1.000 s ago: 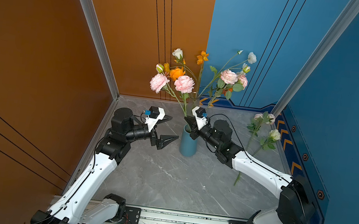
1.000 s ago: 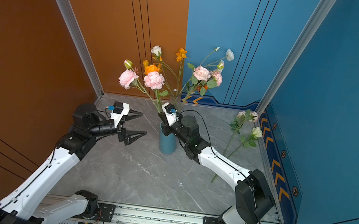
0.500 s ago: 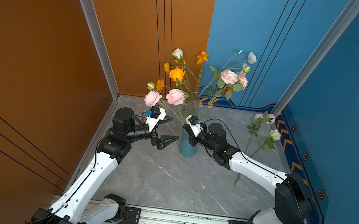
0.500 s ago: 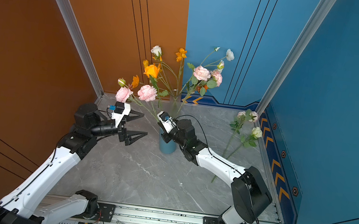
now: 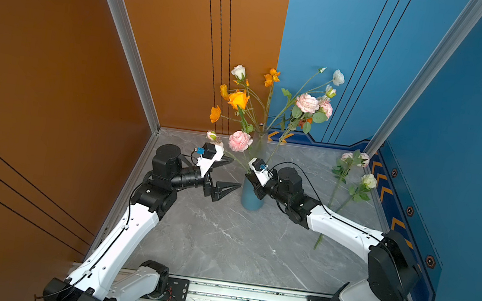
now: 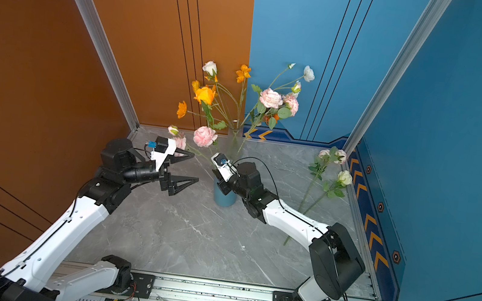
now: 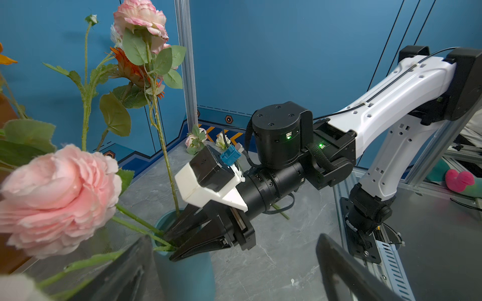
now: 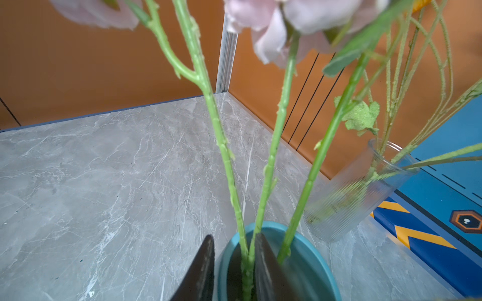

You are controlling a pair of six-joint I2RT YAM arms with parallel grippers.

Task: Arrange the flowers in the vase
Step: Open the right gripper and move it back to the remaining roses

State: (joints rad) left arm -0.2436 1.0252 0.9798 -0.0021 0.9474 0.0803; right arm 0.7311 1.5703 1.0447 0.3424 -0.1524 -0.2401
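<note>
Grey marble tabletop enclosed by orange and blue walls, shown in both top views. A blue vase is stood upright at the middle, with a glass vase just behind it. Most of the flowers are carried by these two vases. Two loose flowers are left lying on the tabletop at the right, well apart from both vases.

The right gripper is placed at the mouth of the blue vase. Its jaws are slightly parted around the stem of a pink flower, which is no longer squeezed. One finger appears to be inside the rim and one outside. The left gripper is spread wide and empty, just beside the vase.

Risks are judged as follows. The pink flower leans to the left, so it may shift once released. A finger drawn back carelessly may drag the stem out or push the blue vase over. The glass vase behind may also be knocked.
</note>
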